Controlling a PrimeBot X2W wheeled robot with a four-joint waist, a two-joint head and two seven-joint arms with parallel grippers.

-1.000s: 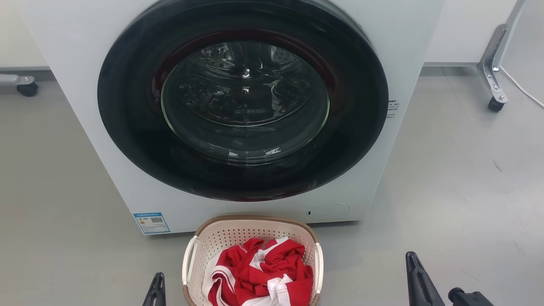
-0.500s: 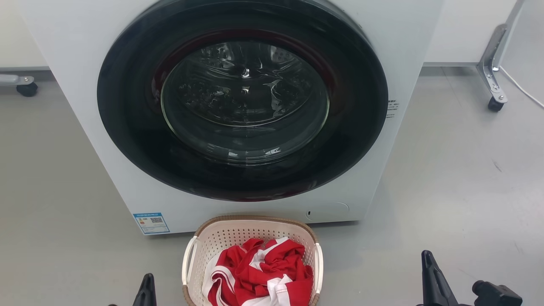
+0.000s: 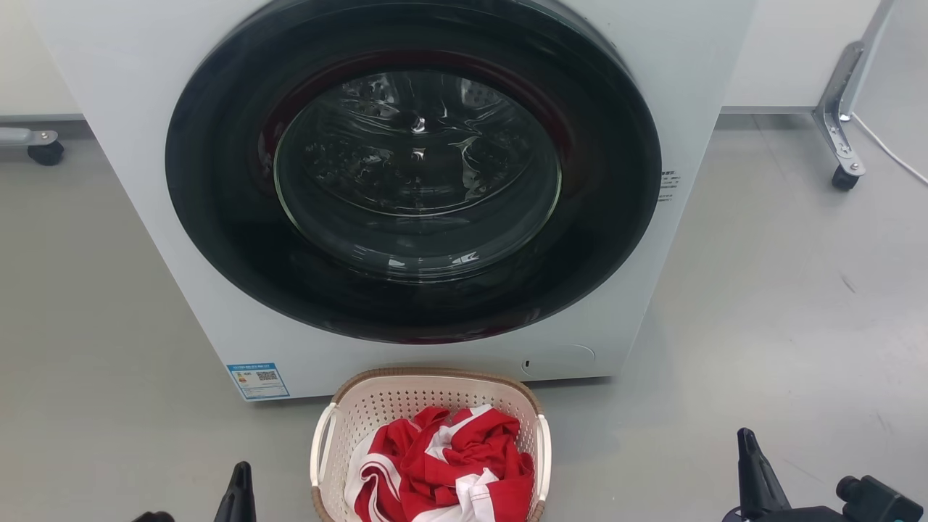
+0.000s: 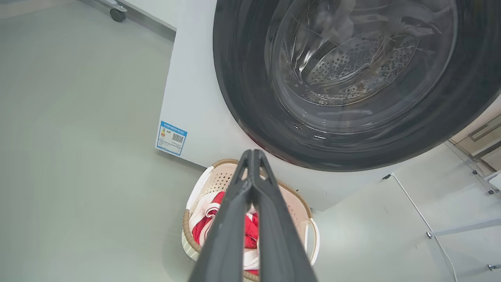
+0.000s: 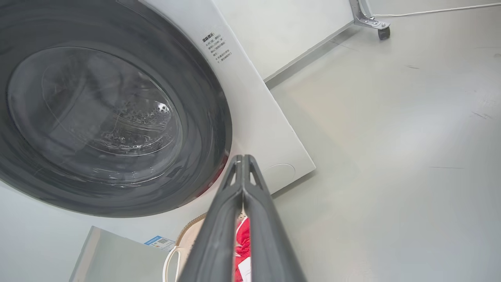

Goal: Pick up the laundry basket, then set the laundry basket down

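The laundry basket (image 3: pixel 406 401) stands on the grey floor right in front of the washing machine, at the bottom centre of the head view. It is cream-white and perforated, with a brown rim and white loop handles, and holds a red and white cloth (image 3: pixel 449 464). My left gripper (image 3: pixel 239 489) is low at its left, apart from the handle, and my right gripper (image 3: pixel 752 467) is well off to its right. Both are shut and hold nothing. In the left wrist view the left gripper (image 4: pixel 252 154) points over the basket (image 4: pixel 217 179). The right gripper (image 5: pixel 242 158) hides part of the basket (image 5: pixel 190 232).
The white washing machine (image 3: pixel 130 145) with its closed dark round door (image 3: pixel 417 167) rises just behind the basket. Wheeled metal frame legs stand at the far right (image 3: pixel 841 145) and far left (image 3: pixel 36 141). A white cable (image 3: pixel 892 156) runs along the floor at the right.
Both grippers have drawn outward in the head view, the left to the left and the right to the right. The basket has stayed put.
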